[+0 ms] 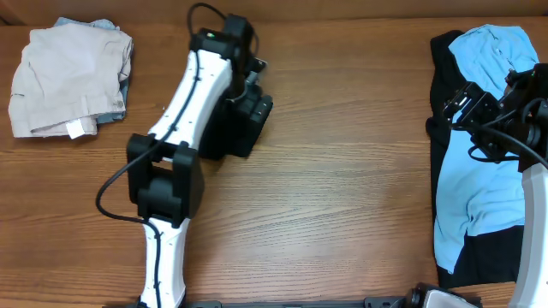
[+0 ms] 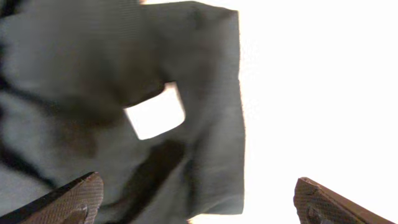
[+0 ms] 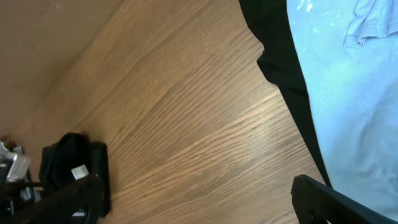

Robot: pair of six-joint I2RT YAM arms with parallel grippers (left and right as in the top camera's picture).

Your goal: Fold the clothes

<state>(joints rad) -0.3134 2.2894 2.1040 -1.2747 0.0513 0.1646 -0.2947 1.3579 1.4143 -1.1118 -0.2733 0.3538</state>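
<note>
Left gripper (image 2: 199,198) splayed above black garment (image 2: 74,81), right gripper (image 3: 196,200) splayed near blue shirt (image 3: 354,93)

Overhead straight down; L wrist close on black garment (image 2: 74,74), R wrist sees it afar.

Wooden table (image 3: 186,124), bearing a light blue shirt (image 3: 354,93) laid over a black garment (image 3: 280,56) upper right, a folded black piece (image 3: 74,165) with white label (image 3: 79,172) lower left; right gripper (image 3: 196,202) fingers spread wide, empty.
</note>
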